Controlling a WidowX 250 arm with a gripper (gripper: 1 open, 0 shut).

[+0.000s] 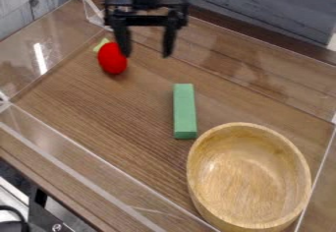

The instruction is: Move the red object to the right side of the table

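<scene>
The end effector hangs spread wide and empty just beside the red object, far left on the counter, evidently lining up to grasp it.

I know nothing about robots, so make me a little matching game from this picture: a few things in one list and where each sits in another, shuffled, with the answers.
Things:
1. red object
2. green block
3. wooden bowl
4. hand

Places or states:
A. bottom right corner of the table
B. middle of the table, lying flat
C. raised at the back, fingers spread apart
D. back left, just beside the robot's fingers

Pairs: 1-D, 2-B, 3-A, 4-C
</scene>
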